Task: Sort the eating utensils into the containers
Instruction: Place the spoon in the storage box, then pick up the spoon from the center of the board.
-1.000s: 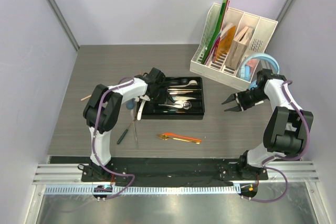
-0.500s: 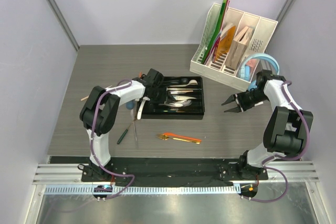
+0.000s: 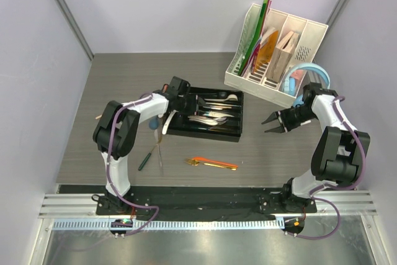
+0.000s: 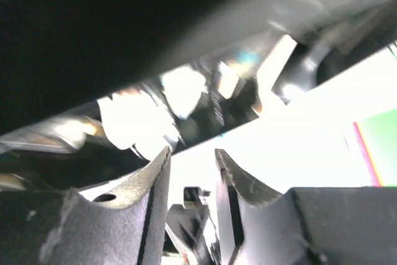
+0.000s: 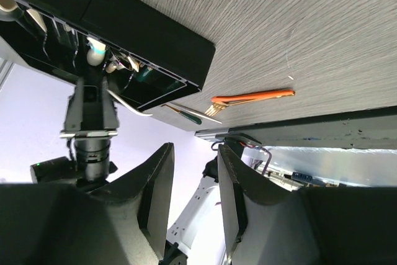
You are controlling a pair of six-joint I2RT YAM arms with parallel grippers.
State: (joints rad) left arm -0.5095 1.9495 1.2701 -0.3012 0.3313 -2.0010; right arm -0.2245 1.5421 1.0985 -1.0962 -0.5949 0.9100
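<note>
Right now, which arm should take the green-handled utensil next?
Left, probably. The left end effector is at the black cutlery tray's left end, and the green-handled utensil lies toward the front edge on that same side. The right end effector hovers open past the tray's right end, farther away.

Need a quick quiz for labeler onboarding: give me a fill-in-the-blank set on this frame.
1. The chopsticks lying loose near the table's front edge are ____ in colour.
2. In the top view, the left pincer is at the ____ end of the black tray.
3. The right pincer, off to the right of the tray, holds ____.
4. The headphones beside the white file organiser are ____.

Missing words: orange; left; nothing; blue.
</note>
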